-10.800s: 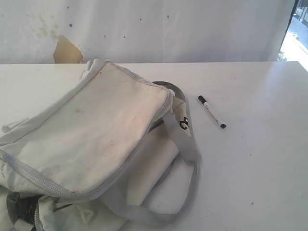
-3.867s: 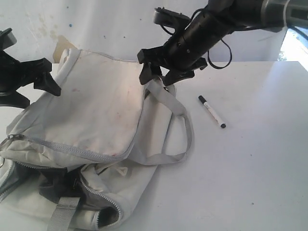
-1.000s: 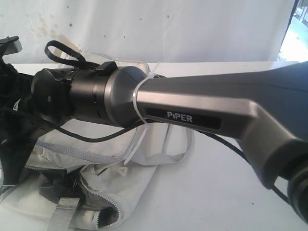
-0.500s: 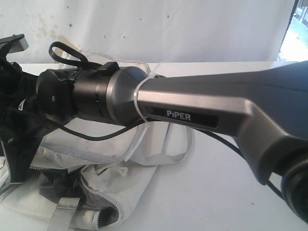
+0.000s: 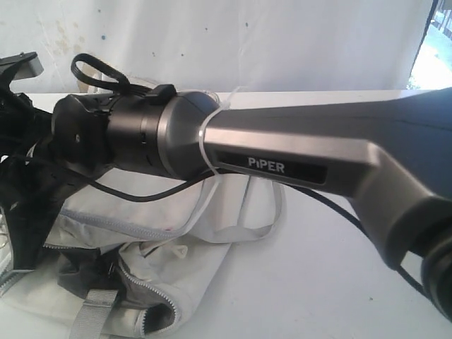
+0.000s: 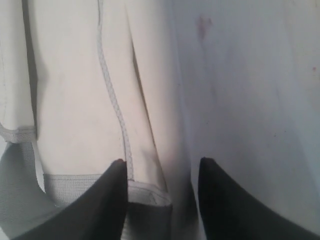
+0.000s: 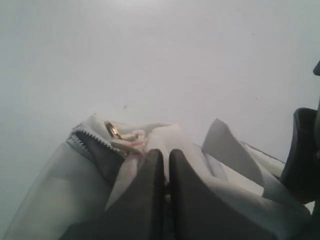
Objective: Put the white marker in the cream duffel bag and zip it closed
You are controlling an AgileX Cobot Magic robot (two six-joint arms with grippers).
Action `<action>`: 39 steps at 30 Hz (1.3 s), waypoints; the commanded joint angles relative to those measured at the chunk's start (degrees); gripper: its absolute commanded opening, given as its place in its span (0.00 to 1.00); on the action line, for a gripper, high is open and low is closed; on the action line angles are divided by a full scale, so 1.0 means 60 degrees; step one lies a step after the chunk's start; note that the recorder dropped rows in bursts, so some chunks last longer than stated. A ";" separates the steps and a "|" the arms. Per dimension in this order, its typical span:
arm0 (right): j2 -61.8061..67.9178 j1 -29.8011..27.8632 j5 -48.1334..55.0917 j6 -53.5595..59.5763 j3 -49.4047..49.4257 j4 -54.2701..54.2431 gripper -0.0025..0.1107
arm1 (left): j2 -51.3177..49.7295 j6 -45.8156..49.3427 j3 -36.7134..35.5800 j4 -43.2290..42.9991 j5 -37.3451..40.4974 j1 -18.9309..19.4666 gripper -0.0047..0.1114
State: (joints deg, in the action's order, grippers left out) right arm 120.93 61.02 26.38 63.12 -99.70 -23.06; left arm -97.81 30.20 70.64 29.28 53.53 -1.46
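Right arm [image 5: 282, 152] having swung across exterior view since earlier, now hiding white marker's spot on table [image 5: 332, 282]. Right gripper [image 7: 165, 152] pinching cream duffel bag [image 5: 176, 272] fabric beside gold zipper pull [image 7: 112, 131], jaws pressed together. Left gripper [image 6: 161, 162] straddling bag fold, jaws standing partly apart.

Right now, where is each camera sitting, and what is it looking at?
Exterior view: off the arms, facing across the white table; the right arm fills most of it, above the cream duffel bag.
Left wrist view: on the left wrist, close over bag fabric and a grey seam; the left gripper shows, fingers apart.
Right wrist view: on the right wrist, facing the bag's zipper; the right gripper shows shut, pinching fabric.
Shared: all three see the bag.
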 commanded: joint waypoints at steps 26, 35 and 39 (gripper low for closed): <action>-0.0806 0.0289 0.1306 0.0347 0.0062 0.1066 0.46 | 0.0127 -0.0080 0.0025 -0.0118 0.0154 0.0029 0.04; -0.0402 0.0310 0.0041 0.1906 0.0062 0.1024 0.44 | 0.0127 -0.0080 0.0025 -0.0118 0.0134 0.0029 0.04; -0.0151 0.0310 -0.0094 0.1859 0.0062 0.1024 0.39 | 0.0127 -0.0080 0.0025 -0.0118 0.0152 0.0029 0.04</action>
State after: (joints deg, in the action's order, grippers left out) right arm 119.28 62.89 26.50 73.68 -99.37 -16.51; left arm -97.81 30.00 70.64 29.01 54.10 -1.46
